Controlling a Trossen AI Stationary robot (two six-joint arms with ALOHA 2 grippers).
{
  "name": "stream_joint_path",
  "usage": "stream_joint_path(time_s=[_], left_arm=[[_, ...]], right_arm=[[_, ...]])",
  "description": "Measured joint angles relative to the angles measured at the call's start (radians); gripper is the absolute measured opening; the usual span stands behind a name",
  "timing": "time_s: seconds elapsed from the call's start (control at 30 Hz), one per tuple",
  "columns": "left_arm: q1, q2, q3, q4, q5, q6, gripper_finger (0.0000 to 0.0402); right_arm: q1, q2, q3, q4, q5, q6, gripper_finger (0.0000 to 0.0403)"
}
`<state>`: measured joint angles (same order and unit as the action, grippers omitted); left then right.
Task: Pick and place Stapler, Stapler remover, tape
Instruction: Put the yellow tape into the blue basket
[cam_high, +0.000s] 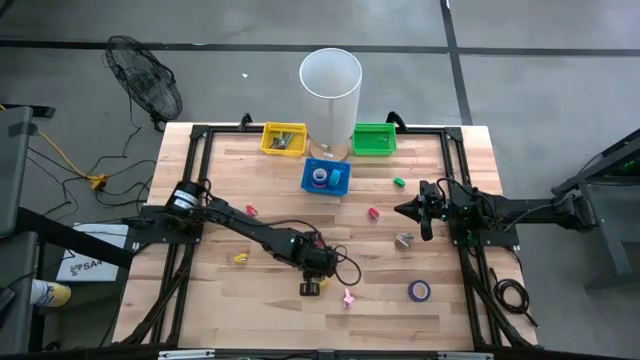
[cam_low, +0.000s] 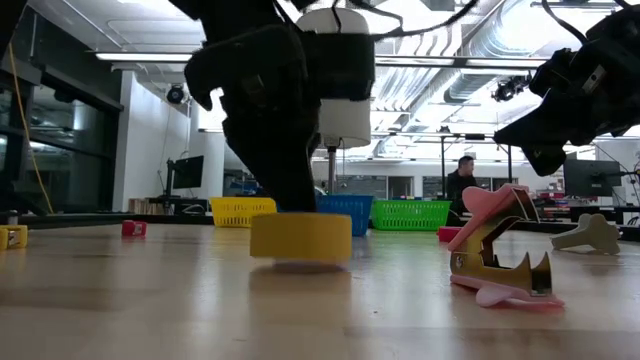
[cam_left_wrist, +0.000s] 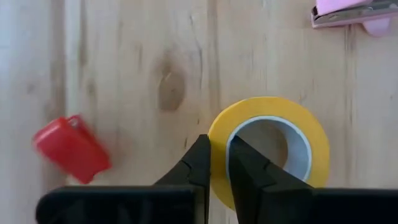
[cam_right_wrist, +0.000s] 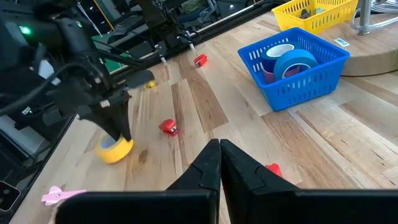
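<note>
Tape, a yellow roll, is near the front edge of the desk in the high view, under the left tool, which reaches in from the left; the right tool hangs over the right side, well apart from it, and a purple roll sits near the front right corner. In the low view the yellow roll is just off the wood with the left tool's dark fingers closed on it, and a pink staple remover lies to its side (jaws gaping). In the left wrist view the two fingers are pinched on the roll's wall, one outside and one inside the ring, with a small red piece lying nearby. In the right wrist view the right tool's fingers are pressed together around nothing, above bare wood, and a blue basket holding tape rolls stands farther off.
</note>
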<state>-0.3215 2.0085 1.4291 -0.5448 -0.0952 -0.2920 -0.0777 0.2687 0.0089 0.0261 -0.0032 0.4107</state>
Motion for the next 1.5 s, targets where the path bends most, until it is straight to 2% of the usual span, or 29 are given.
stream_joint_path(time_s=[0.17,0.3,0.43,0.57,0.67,0.87,1.03,1.23,1.5], left_arm=[[0.000,-0.076,0.000,-0.072,-0.150,0.000,0.0028],[0.001,-0.148,0.000,-0.105,-0.389,0.033,0.0028],[0.015,-0.200,0.000,-0.077,-0.621,0.132,0.0028],[0.093,-0.234,0.000,-0.070,-0.710,0.195,0.0028],[0.195,-0.241,0.000,-0.073,-0.666,0.243,0.0028],[0.431,-0.241,0.000,-0.088,-0.428,0.289,0.0028],[0.571,-0.241,0.000,-0.089,-0.290,0.280,0.0028],[0.660,-0.216,0.001,-0.086,-0.195,0.204,0.0028],[0.682,-0.138,0.000,-0.082,-0.200,0.175,0.0034]], right_arm=[[0.000,0.000,0.000,0.000,0.000,0.000,0.0000],[0.000,0.000,0.000,0.000,0.000,0.000,0.0000],[0.000,0.000,0.000,0.000,0.000,0.000,0.0000],[0.000,0.000,0.000,0.000,0.000,0.000,0.0000],[0.000,0.000,0.000,0.000,0.000,0.000,0.0000],[0.000,0.000,0.000,0.000,0.000,0.000,0.0000],[0.000,0.000,0.000,0.000,0.000,0.000,0.0000],[0.000,0.000,0.000,0.000,0.000,0.000,0.0000],[0.000,0.000,0.000,0.000,0.000,0.000,0.0000]])
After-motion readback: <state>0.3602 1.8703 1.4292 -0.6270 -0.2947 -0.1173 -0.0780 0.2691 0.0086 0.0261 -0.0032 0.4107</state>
